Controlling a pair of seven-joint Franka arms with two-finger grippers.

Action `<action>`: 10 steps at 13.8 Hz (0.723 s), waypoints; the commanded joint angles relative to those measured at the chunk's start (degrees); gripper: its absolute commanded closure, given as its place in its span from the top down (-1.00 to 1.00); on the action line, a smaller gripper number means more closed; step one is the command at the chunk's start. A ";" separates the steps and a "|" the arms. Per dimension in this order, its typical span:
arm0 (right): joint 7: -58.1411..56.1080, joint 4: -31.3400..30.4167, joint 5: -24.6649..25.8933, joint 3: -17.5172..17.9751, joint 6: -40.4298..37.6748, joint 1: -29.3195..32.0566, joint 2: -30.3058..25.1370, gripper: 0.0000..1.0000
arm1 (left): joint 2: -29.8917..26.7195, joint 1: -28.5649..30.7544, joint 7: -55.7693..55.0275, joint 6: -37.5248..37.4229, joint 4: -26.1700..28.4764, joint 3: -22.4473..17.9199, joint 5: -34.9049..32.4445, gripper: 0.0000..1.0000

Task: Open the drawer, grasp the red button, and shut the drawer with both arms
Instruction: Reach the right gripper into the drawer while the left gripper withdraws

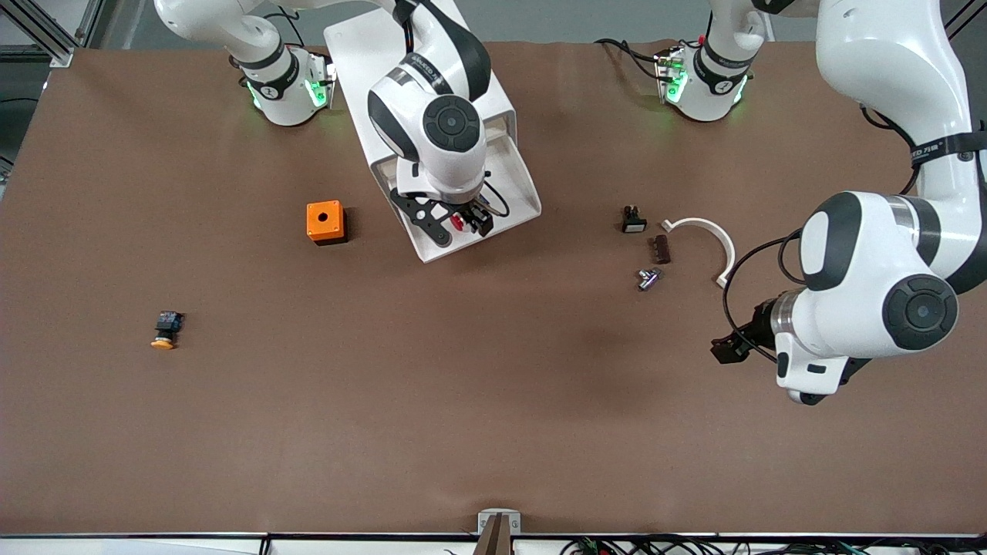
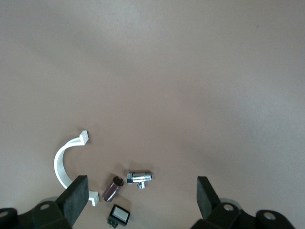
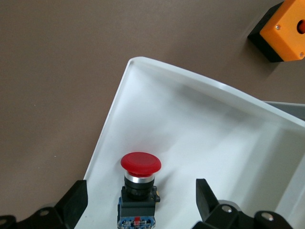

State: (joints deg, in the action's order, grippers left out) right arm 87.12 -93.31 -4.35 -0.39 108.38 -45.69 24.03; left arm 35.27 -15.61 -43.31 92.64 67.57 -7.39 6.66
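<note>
Brown matting covers the whole surface, and near the middle of its base end stands the white drawer, already pulled out toward the front camera. My right jaws hang over the open drawer tray, spread wide with nothing between them. The button lies on the tray floor directly between my two right fingers, close to the tray's front corner wall; its red cap points away from my wrist and its black-and-blue body toward it, so its long axis runs along my line of reach, across the gap of the jaws rather than in line with it. I judge that a straight drop and a squeeze on the body should take it. My left jaws wait over bare matting at the left arm's end, also open and holding nothing, well apart from the drawer. Near them lie a white curved clip, a metal fitting and two small dark parts. An orange box sits beside the drawer, and a yellow-capped button lies toward the right arm's end.
</note>
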 commanded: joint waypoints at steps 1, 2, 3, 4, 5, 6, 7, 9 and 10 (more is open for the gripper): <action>0.68 -1.97 -0.83 -0.49 2.09 -1.33 -0.91 1.00 | -1.34 -0.12 1.30 0.96 1.60 0.18 -1.56 1.00; 0.77 -1.97 -0.83 -0.49 2.27 -1.59 -0.74 1.00 | -1.34 -0.20 1.30 0.96 1.60 0.18 -1.56 1.00; 0.77 -1.97 -0.83 -0.49 2.45 -1.86 -0.39 1.00 | -1.34 -0.21 1.30 0.96 1.60 0.18 -1.56 1.00; 0.77 -2.06 -0.83 -0.49 2.54 -1.94 -0.12 1.00 | -1.34 -0.21 1.30 0.96 1.60 0.53 -1.56 1.00; 0.77 -1.97 -0.83 -0.49 2.62 -2.29 -0.04 1.00 | -1.26 -0.21 1.30 1.39 1.68 0.62 -1.56 1.00; 0.77 -2.06 -0.83 -0.49 2.80 -2.56 0.40 1.00 | -1.34 -0.21 1.30 1.66 1.95 0.79 -1.56 1.00; 0.68 -2.06 -0.83 -0.49 3.06 -2.56 0.75 1.00 | -1.34 -0.21 1.30 1.66 2.03 0.88 -1.65 1.00; 0.77 -1.97 -0.83 -0.49 3.15 -2.73 0.93 1.00 | -1.34 -0.21 1.30 1.66 2.12 0.97 -1.65 1.00; 0.68 -1.97 -0.83 -0.49 3.15 -2.74 0.93 1.00 | -1.34 -0.29 1.22 1.66 2.12 1.06 -1.65 1.00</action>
State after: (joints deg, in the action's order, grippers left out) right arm 87.17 -95.09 -4.37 -0.39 111.06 -47.72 24.92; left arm 35.27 -15.77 -42.77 93.34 68.00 -6.82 6.27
